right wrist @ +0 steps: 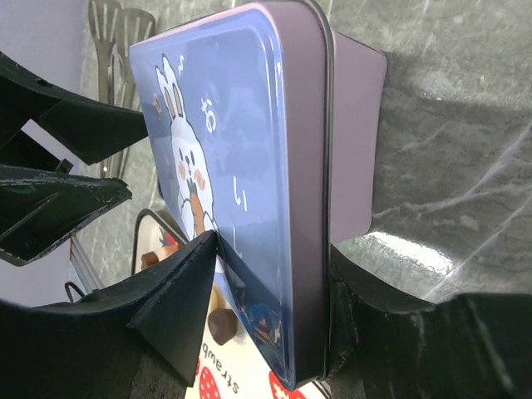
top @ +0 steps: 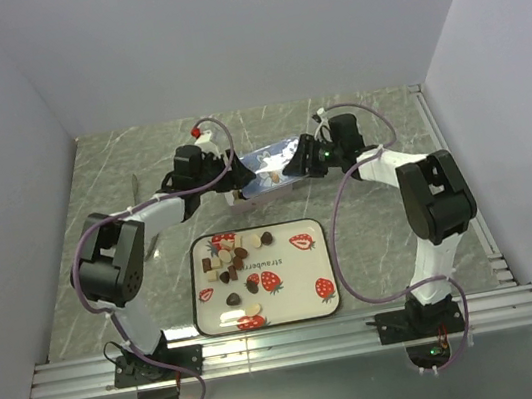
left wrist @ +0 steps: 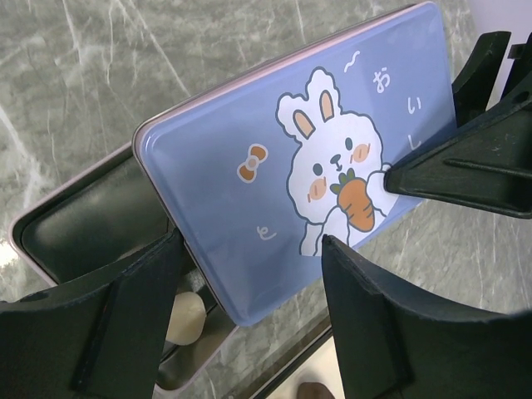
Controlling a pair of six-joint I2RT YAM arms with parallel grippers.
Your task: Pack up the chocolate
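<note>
Chocolate (top: pixel 241 253) apart from right pincer (top: pixel 290 164).

The blue lid (left wrist: pixel 274 191) hid most of the tin (left wrist: pixel 75 224); only one cream chocolate (left wrist: pixel 187 317) peeked out under it. The strawberry tray (right wrist: pixel 248 366) was mostly lost behind lid and fingers. The metal utensils (right wrist: pixel 137 41) ran off the top edge. Whether the left gripper (left wrist: pixel 249 245) actually pinched the lid, I couldn't tell.

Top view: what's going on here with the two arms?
Both arms are working at a pink tin box. The right gripper clamps its blue bunny lid, which is tilted over the open box. The left gripper straddles the lid's near corner. One cream piece lies inside the box. The other chocolate sits on the strawberry tray.
</note>
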